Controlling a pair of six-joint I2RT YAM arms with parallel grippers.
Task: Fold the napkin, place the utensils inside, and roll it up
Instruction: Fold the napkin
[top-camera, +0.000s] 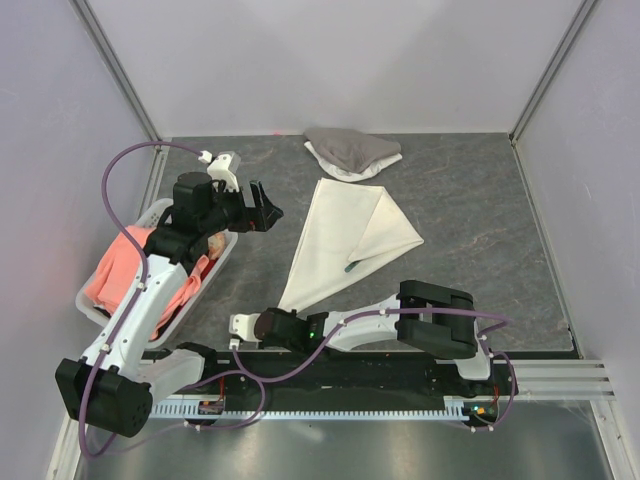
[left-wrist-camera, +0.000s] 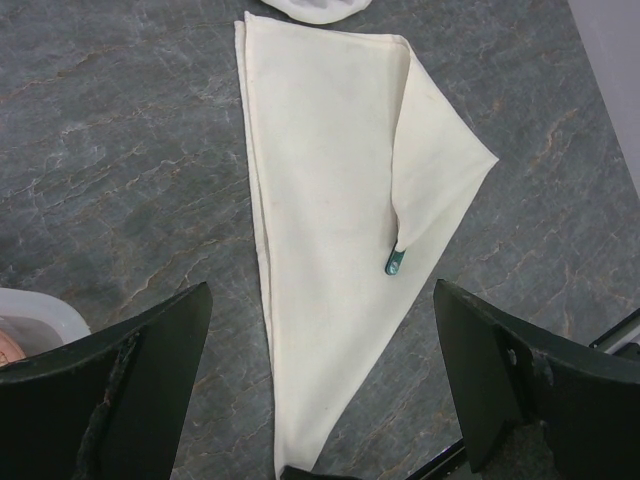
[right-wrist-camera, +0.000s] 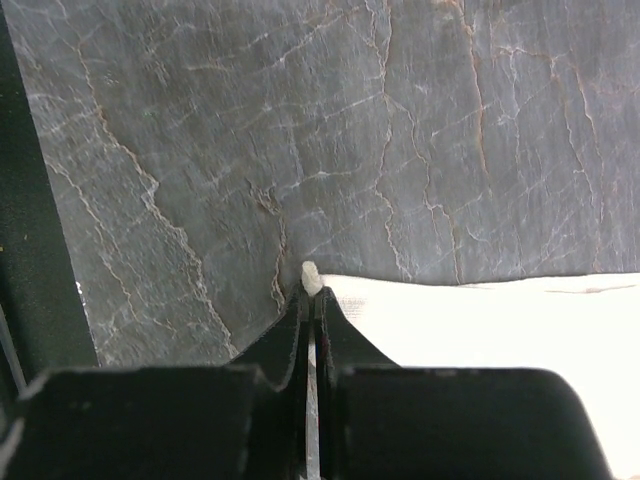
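The right tool (right-wrist-camera: 311, 305) is fully closed on the very tip of the napkin (top-camera: 335, 225), with only a nub of cloth showing past its fingers. The left tool (top-camera: 262, 208) hangs wide open and empty above the desk (top-camera: 470, 200), just left of the napkin.

The grip is thin, so a pull or lift may slip the corner free. If the tip is dragged or raised, the loose right flap may fall open and the utensil (left-wrist-camera: 393, 262), whose end pokes out from under that flap, could slide out.

The napkin lies flat mid-desk as a long triangle. Its long axis runs from the wide far end down to the near-left, with the narrow point at the right tool. How the utensil lies under the flap cannot be told.
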